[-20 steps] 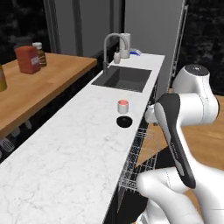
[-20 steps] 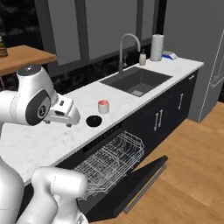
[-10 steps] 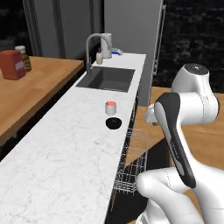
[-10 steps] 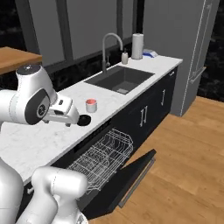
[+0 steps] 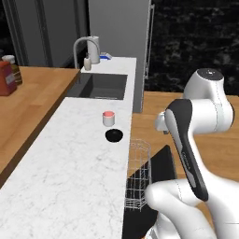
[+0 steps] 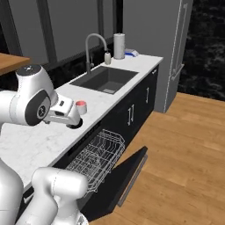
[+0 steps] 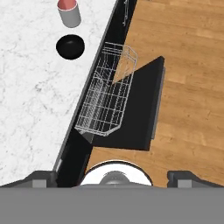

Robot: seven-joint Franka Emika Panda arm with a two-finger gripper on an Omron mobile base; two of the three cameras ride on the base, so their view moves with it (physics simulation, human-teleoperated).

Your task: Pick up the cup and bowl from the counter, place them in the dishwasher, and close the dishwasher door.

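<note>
1. No legible writing; the red jar (image 5: 5,78) on the brown wooden surface (image 5: 32,100) has an unreadable label.
2. Small white cylinder cup with pinkish-red top (image 5: 108,118) stands upright on the white marble counter (image 5: 70,172), mouth up, between the dark sink (image 5: 99,86) and the shallow round black bowl (image 5: 114,135).
3. Bowl sits just beside the cup, at the counter's front edge.
4. White wire rack (image 7: 107,92) is pulled out over the dark dishwasher door (image 7: 140,105), which lies open and flat.
5. Two-finger gripper (image 7: 113,176): fingertips wide apart, nothing held.

Cup (image 7: 69,12) top cut by frame edge

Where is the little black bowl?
The bowl sits on the counter near its front edge, just beside the cup, which stands between it and the sink.
</note>
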